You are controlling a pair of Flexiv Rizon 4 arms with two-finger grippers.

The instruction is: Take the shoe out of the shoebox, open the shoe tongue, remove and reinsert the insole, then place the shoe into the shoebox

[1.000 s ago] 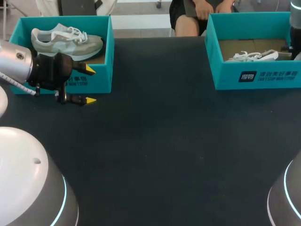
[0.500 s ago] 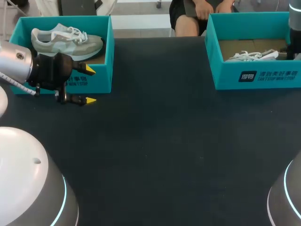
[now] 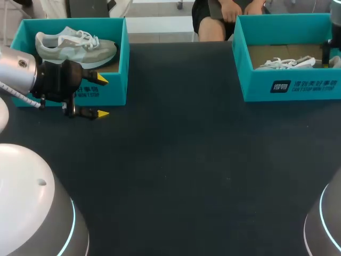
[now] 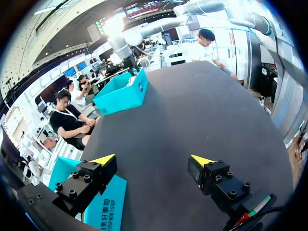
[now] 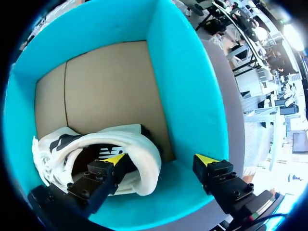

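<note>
A white shoe (image 5: 144,147) stands upright in the teal shoebox (image 5: 185,82) at the table's far right, also seen as the white shoe (image 3: 285,63) in its shoebox (image 3: 290,85). My right gripper (image 5: 160,159) is down in that box and open. One finger sits inside the shoe's heel opening, the other stands free near the box wall. My left gripper (image 3: 102,96) hangs open and empty in front of the other teal box (image 3: 114,88); in its own view the left gripper (image 4: 153,160) holds nothing.
The left box holds a grey-green shoe (image 3: 74,45). The black table (image 3: 181,160) stretches between the two boxes. A person sits beyond the far edge, not touching the table.
My right gripper has opened wide and let go of the white shoe's heel inside the right box. The left arm has not moved.
</note>
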